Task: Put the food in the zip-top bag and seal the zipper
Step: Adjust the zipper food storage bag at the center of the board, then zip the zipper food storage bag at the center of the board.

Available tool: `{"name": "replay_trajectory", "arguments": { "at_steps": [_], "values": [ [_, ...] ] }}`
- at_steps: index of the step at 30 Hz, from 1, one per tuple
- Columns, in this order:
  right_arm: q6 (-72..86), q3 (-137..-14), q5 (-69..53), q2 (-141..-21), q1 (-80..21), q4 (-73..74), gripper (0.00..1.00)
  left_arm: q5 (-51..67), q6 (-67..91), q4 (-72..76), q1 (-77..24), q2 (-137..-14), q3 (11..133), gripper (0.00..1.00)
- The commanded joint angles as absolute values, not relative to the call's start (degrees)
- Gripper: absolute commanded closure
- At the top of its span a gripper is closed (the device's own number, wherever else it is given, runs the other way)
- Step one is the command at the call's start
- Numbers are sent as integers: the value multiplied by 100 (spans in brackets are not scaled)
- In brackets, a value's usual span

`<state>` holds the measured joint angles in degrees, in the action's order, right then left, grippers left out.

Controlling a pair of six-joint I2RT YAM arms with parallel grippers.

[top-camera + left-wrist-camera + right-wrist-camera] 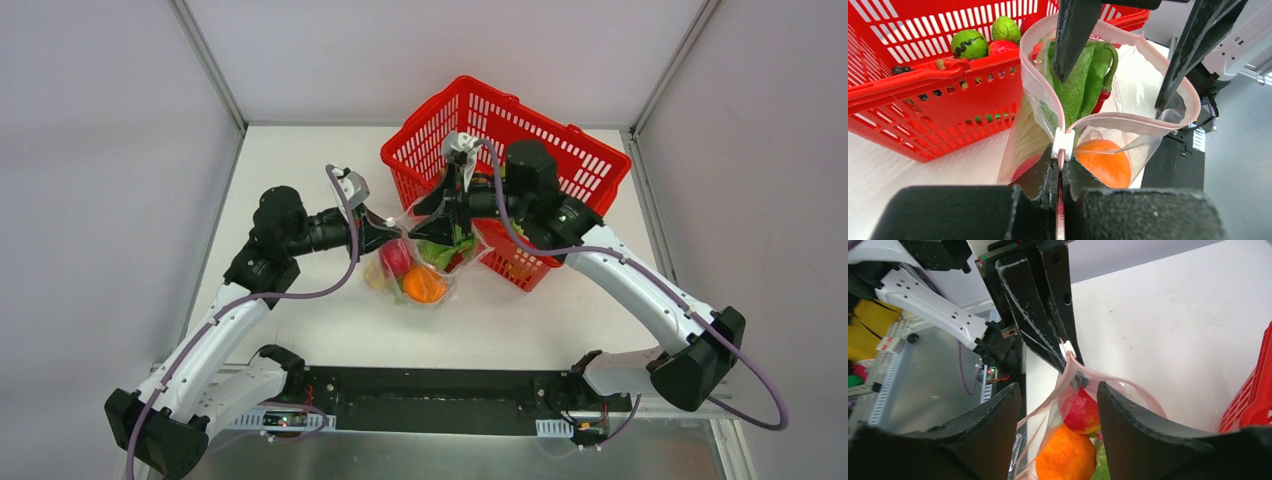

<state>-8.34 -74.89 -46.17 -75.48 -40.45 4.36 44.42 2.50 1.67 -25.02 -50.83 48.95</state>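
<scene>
White table (300, 320), left hand (1060, 169) pinching zipper (1030, 80) end

Between the right gripper's (1058, 386) jaws the bag (1044, 415) runs off the lower edge, the cabbage (1101, 469) just a sliver. The left gripper's (1062, 162) jaws hide most of the red fruit (1023, 168).

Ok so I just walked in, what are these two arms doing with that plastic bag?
The left gripper is pinched shut on the zip-top bag at one end of the zipper, by its white slider. The right gripper is open, held nearly level just above the bag's mouth. An orange piece, a red fruit and leafy cabbage are inside. The zipper is not yet sealed; the red basket stands beside the bag.
</scene>
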Motion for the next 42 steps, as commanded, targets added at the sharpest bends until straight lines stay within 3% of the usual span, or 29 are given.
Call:
{"name": "replay_trajectory", "arguments": {
  "at_steps": [1,6,16,28,32,35,42],
  "values": [
    [-1855,-7485,-3925,-7321,-4202,82,42,4754,414,166,-2472,-4932,5194,100],
    [-2321,-7454,-4242,-7243,-4287,-251,44,4759,414,69,-2496,-4741,5118,100],
    [-3423,-7807,-4270,-7450,-5017,554,45,4897,253,-351,-2531,-4563,5256,100],
    [-3451,-8087,-4118,-8035,-5107,473,58,5017,-77,-708,-2566,-4487,5317,100],
    [-3436,-8147,-4313,-8118,-5109,541,66,5016,-124,-738,-2566,-4520,5304,100],
    [-3411,-8171,-4494,-8156,-5108,598,79,4981,-137,-730,-2575,-4535,5308,100],
    [-3448,-8183,-4538,-8133,-5114,791,82,4954,-124,-620,-2575,-4486,5269,100]
  ]
}}
